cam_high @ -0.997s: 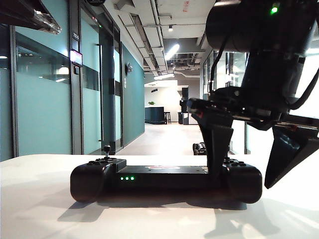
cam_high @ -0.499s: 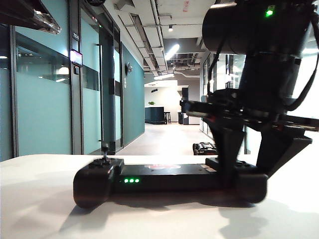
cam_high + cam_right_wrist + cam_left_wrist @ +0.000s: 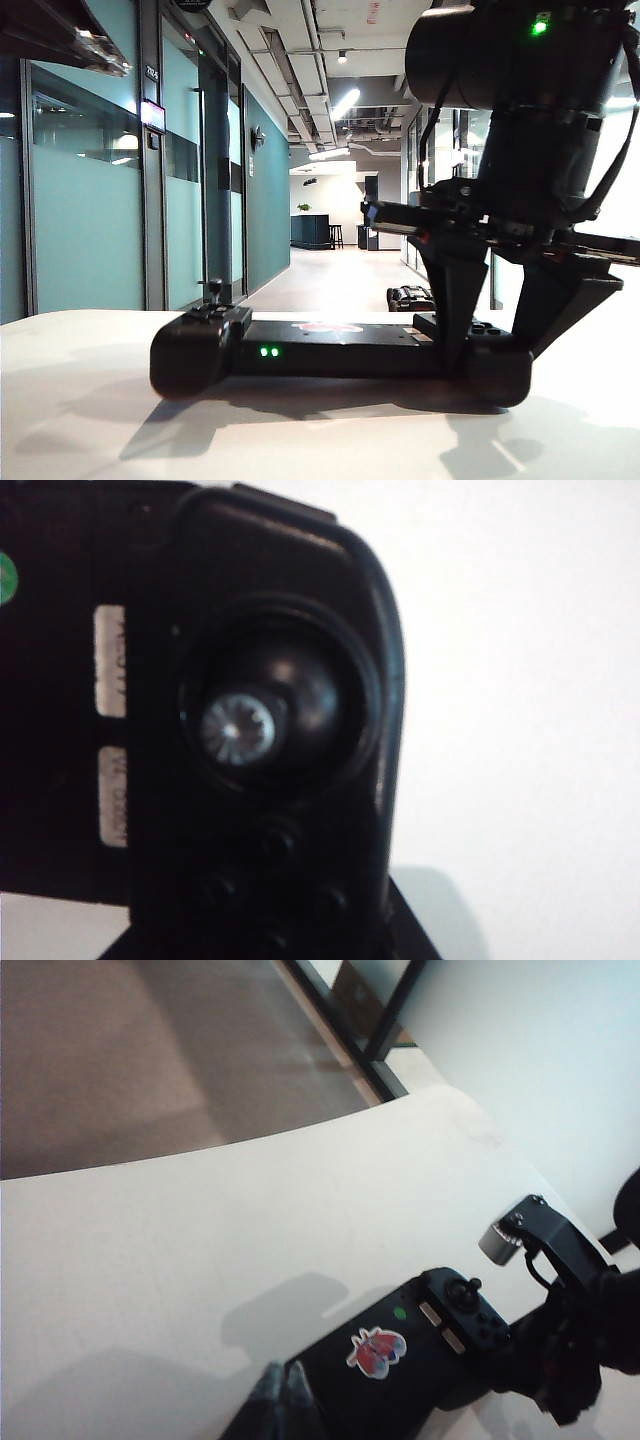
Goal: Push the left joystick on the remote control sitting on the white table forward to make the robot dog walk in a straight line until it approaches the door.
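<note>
The black remote control (image 3: 330,350) lies on the white table (image 3: 80,410). Its left joystick (image 3: 214,290) stands upright on the left end with nothing touching it. My right gripper (image 3: 497,335) is shut on the remote's right end, one finger on each side. The right wrist view looks straight down on the right stick (image 3: 240,730). My left gripper (image 3: 283,1400) hovers shut, tips together, high above and to the left of the remote control (image 3: 380,1370). The robot dog (image 3: 410,298) sits low on the corridor floor beyond the table.
A long corridor runs ahead, with teal glass walls and a dark-framed door (image 3: 215,180) on the left. A dark part of the left arm (image 3: 70,35) hangs in the top left corner of the exterior view. The table's far edge (image 3: 250,1145) drops to brown floor.
My right gripper has gone from open to shut on the remote's right end. The remote has slid and turned a little to the right. The left arm has barely moved.
</note>
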Controlling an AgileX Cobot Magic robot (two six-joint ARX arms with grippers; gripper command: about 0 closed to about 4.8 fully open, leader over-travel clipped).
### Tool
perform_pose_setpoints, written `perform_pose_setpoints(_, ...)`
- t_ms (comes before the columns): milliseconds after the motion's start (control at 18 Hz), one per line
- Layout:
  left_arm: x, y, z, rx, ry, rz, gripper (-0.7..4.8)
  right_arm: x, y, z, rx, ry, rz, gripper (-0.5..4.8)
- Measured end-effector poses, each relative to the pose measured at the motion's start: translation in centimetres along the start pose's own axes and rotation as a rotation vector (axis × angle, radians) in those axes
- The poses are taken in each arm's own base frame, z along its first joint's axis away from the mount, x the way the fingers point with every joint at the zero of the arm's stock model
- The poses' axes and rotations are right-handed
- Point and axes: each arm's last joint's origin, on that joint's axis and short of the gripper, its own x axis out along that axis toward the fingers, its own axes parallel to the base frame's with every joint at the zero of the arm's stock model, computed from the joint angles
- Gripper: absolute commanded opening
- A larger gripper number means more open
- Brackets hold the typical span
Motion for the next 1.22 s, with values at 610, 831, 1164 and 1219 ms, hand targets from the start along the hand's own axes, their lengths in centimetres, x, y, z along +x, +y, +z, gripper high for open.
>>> perform_pose_setpoints(610, 5.0, 1.8, -1.2, 0.08, 0.151, -0.185, -0.06, 0.0, -0.1, 0.1, 0.116, -0.021, -0.015, 0.76)
perform_pose_setpoints(831, 7.4, 2.0, -2.5, 0.121, 0.235, -0.26, -0.06, 0.0, -0.1, 0.1, 0.085, -0.02, -0.016, 0.76)
perform_pose_setpoints(1164, 11.0, 0.4, -5.2, 0.203, 0.376, -0.337, -0.06, 0.0, -0.1, 0.1, 0.081, -0.019, -0.016, 0.76)
perform_pose_setpoints(1219, 11.4, 0.8, -5.5, 0.197, 0.39, -0.311, -0.06, 0.0, -0.1, 0.1, 0.081, -0.016, -0.019, 0.76)
